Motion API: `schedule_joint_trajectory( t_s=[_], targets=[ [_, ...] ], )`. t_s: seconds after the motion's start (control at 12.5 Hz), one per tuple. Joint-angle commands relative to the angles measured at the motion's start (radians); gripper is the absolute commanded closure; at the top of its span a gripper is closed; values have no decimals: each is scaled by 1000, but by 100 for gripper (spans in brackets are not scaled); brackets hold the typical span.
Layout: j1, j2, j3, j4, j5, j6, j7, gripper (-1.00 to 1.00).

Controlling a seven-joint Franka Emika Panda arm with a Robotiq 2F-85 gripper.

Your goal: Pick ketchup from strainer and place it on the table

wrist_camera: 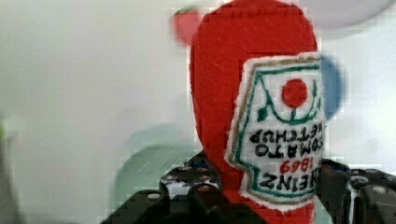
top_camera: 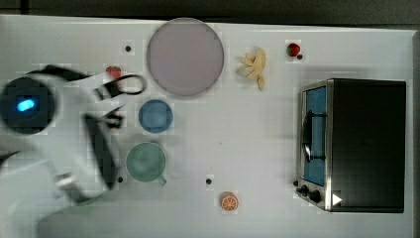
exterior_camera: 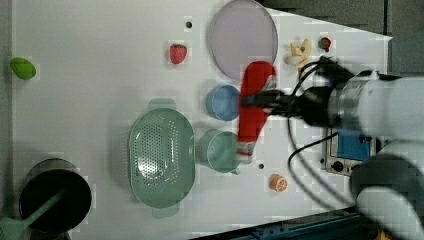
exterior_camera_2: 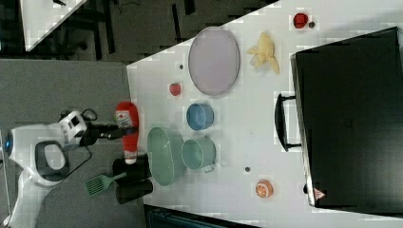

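Above the table [exterior_camera: 100,100], the fingers [exterior_camera: 270,100] grip the ketchup [exterior_camera: 255,107] — lying level.

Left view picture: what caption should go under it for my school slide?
Robot gripper holds the ketchup bottle in the air, lifted out of the empty green strainer.

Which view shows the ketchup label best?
The wrist view: the ketchup label fills the frame and its lettering is readable. The left view and right view show the whole bottle held in the end effector, label small.
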Motion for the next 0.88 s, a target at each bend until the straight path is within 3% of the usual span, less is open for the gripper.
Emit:
schedule_joint_trajectory(
  t_s=[0.08, 0.48, 0.88],
  targets=[
    [-85, 28, -151, -15, -4, -22, -140, -17],
    [-88, 28, -344, -90, -5, -23, -171, -17],
    [-89, 38, -391, -281, -5, 146, -209, -17]
  ],
)
